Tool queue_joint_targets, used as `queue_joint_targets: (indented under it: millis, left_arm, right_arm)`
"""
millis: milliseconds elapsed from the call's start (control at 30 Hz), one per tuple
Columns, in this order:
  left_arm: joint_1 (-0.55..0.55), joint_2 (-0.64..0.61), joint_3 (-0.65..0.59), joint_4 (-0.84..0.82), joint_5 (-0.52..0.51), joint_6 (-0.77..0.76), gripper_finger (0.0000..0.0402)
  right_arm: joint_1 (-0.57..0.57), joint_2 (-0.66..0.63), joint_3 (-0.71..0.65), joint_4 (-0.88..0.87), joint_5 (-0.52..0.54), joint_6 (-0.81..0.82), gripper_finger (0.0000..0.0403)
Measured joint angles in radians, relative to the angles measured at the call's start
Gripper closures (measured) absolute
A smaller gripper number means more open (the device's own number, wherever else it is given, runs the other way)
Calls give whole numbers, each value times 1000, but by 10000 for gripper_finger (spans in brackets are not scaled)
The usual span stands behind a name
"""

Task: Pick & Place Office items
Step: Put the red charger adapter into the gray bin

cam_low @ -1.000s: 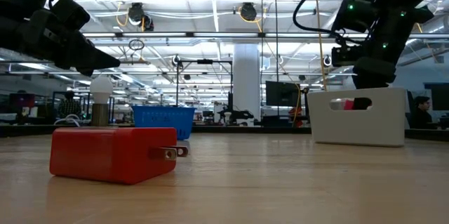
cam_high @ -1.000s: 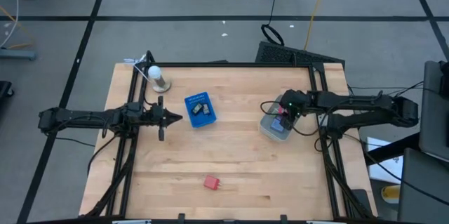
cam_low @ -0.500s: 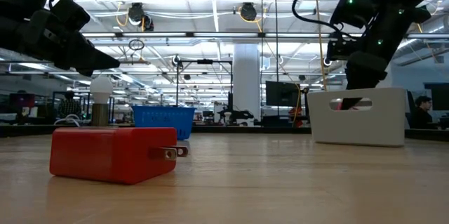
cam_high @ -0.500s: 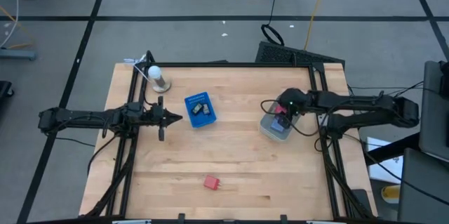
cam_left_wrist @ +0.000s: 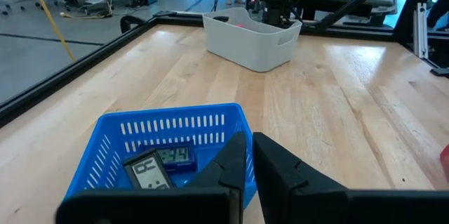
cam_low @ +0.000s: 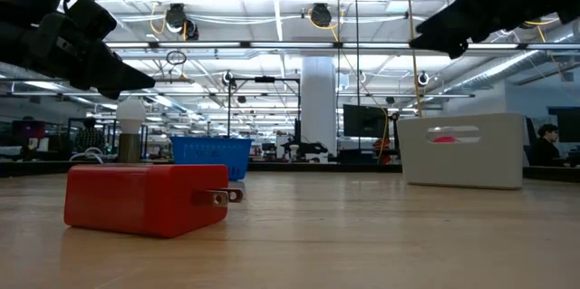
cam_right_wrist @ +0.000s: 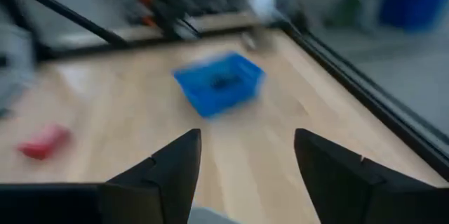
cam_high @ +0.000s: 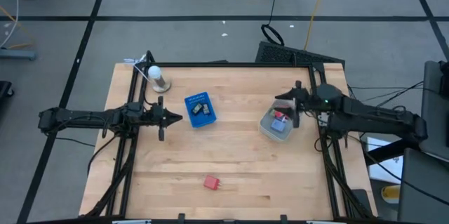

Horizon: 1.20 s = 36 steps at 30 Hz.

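High view: my left gripper (cam_high: 175, 117) hangs over the left part of the wooden table (cam_high: 231, 175), just beside the blue basket (cam_high: 200, 109), its fingers pressed together with nothing between them. The left wrist view confirms this; the two dark fingers (cam_left_wrist: 231, 164) meet in front of the basket (cam_left_wrist: 168, 140), which holds two small dark items with grey display faces (cam_left_wrist: 160, 164).

My right gripper (cam_high: 287, 104) sits at the far edge of the grey bin (cam_high: 278, 126), above its rim. In the right wrist view its fingers (cam_right_wrist: 175, 161) stand well apart and empty. The low view shows this gripper (cam_low: 430, 35) raised clear above the bin (cam_low: 462, 149).

Inside the bin I see a red item (cam_high: 279, 117) and a bluish one beside it; red shows through the bin's handle slot (cam_low: 444, 135) in the low view.

A red plug adapter (cam_high: 211, 182) lies alone near the front edge of the table, prongs visible (cam_low: 227, 197). A white bulb on a stand (cam_high: 157, 76) is at the far left corner.
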Motion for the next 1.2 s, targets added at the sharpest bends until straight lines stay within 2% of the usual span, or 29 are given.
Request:
queue_joint_targets:
  millis: [67, 133, 300, 433, 533, 633, 700, 933, 1200]
  left_arm:
    - [0, 0, 0, 0, 0, -1, 371]
    - [0, 0, 0, 0, 0, -11, 371]
    - [0, 0, 0, 0, 0, -25, 371]
    - [0, 0, 0, 0, 0, -31, 371]
    - [0, 0, 0, 1, -2, -32, 371]
    - [0, 0, 0, 0, -34, -35, 371]
    - [0, 0, 0, -5, -50, -36, 371]
    - [0, 0, 0, -51, -65, -79, 371]
    - [0, 0, 0, -71, -104, -117, 371]
  right_arm:
    - [6, -60, -65, 102, -70, 5, 184]
    - [18, -115, -144, 214, -85, 20, 188]
    - [28, -224, -354, 521, -70, 63, 211]
    - [24, -276, -462, 668, -12, 53, 261]
    - [23, -298, -494, 691, 32, 46, 314]
    - [29, -297, -498, 665, 18, 44, 371]
    - [37, -298, -499, 660, 4, 31, 394]
    - [56, -298, -501, 638, 7, 31, 379]
    - [60, -298, -503, 630, 7, 31, 397]
